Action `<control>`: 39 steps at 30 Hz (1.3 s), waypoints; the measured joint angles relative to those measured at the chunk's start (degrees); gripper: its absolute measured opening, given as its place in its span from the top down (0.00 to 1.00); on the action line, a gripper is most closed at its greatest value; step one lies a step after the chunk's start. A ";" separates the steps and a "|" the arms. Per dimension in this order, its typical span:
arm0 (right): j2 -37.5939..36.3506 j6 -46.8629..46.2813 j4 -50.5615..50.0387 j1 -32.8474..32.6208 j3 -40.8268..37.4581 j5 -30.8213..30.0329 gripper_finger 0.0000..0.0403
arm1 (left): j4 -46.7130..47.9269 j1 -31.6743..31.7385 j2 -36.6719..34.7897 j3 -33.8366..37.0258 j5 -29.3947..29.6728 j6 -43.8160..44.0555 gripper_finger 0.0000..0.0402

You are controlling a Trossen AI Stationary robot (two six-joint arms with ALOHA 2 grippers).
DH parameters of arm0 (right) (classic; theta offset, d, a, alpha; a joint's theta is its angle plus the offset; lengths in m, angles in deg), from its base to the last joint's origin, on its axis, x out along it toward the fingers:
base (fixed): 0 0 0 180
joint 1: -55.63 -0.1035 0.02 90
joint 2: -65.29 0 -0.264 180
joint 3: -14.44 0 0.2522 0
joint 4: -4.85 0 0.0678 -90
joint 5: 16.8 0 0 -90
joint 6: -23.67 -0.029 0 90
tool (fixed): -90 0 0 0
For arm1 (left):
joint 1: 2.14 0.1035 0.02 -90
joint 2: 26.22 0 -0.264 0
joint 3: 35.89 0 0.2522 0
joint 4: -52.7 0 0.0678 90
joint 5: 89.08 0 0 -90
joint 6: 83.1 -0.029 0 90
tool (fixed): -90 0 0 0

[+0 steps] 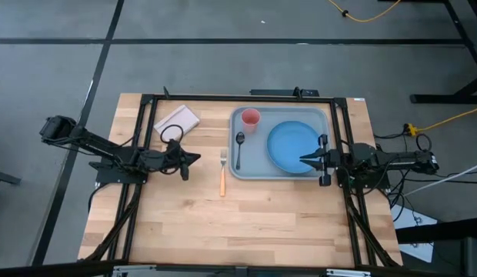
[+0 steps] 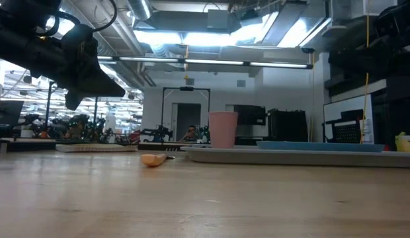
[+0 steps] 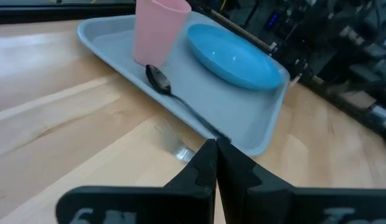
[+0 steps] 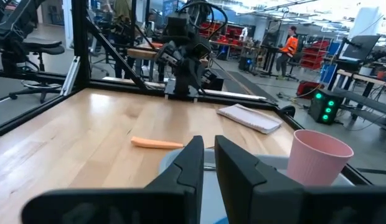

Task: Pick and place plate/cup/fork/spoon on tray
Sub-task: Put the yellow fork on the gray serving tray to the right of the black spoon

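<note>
While plate (image 1: 293, 145), cup (image 1: 251, 118) and spoon (image 1: 239, 148) sit on the tray (image 1: 242, 171), we judge the fork (image 1: 222, 171), beside the tray's left rim, light, stiff, best pinched mid-handle; left gripper (image 1: 194, 158) pressed together, right gripper (image 1: 304, 159) slightly parted, empty.

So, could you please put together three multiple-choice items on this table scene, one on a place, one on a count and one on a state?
1. Where does the fork lie?
A. On the tray, beside the spoon
B. On the wooden table, just off the tray's edge on the left arm's side
C. On the plate

2. How many pieces of tableware are on the tray?
A. One
B. Two
C. Three

3. How does the left gripper stand?
A. Shut and empty
B. Wide open
C. Shut on the cup

Key: 1 B, the orange handle rests on bare wood beside the tray. 2 C, the cup, spoon and plate sit inside the rim. 3 A, the left wrist view shows its fingers pressed together with nothing between.
</note>
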 joint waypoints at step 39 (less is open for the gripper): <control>0.00 0.16 0.04 0.00 0.02 -0.01 0.89 | 38.21 0.44 43.80 -56.17 -8.72 25.43 1.00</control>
